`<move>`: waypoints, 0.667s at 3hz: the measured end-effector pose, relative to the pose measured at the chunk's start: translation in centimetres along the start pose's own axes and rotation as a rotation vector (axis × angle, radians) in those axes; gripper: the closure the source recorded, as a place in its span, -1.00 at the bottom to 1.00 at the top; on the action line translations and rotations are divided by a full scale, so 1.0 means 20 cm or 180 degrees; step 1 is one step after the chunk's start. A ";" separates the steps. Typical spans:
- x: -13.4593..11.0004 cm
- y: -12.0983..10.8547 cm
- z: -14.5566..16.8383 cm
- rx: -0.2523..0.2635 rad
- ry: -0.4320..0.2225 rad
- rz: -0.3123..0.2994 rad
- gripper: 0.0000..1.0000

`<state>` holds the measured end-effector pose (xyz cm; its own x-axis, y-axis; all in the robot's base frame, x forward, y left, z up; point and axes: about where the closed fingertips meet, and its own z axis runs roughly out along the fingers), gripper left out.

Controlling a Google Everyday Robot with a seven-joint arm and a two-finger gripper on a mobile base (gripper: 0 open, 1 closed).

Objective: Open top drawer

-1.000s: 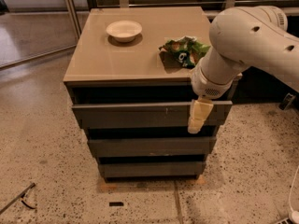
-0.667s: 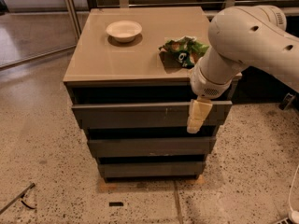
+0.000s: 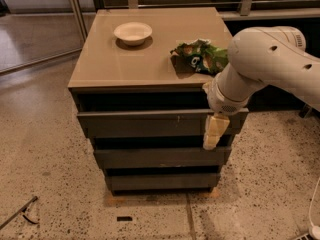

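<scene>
The gripper (image 3: 212, 132) hangs at 3 o'clock on the top drawer (image 3: 145, 124); it is open, not clenched. Pull straight toward 6 o'clock, level, since this off-centre position risks skew.

Arm (image 3: 265, 54): white elbow and forearm sit lower in the frame than a second ago. Gripper (image 3: 210, 143): dropped slightly, now hanging across the lower edge of the top drawer (image 3: 150, 124) at its right end.

The top drawer (image 3: 145, 124) has a flat, dark grey front. It sticks out a little past the two drawers below. The tool (image 3: 210, 140) hangs at its right end.
</scene>
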<state>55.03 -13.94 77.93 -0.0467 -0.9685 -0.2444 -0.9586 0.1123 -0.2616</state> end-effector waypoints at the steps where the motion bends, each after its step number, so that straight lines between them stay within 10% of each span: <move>1: 0.03 0.00 0.11 -0.0025 -0.0053 0.0013 -1.00; 2: 0.07 -0.02 0.21 -0.0024 -0.0092 0.0013 -1.00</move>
<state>56.51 -14.34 73.68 -0.0428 -0.9612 -0.2724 -0.9605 0.1146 -0.2535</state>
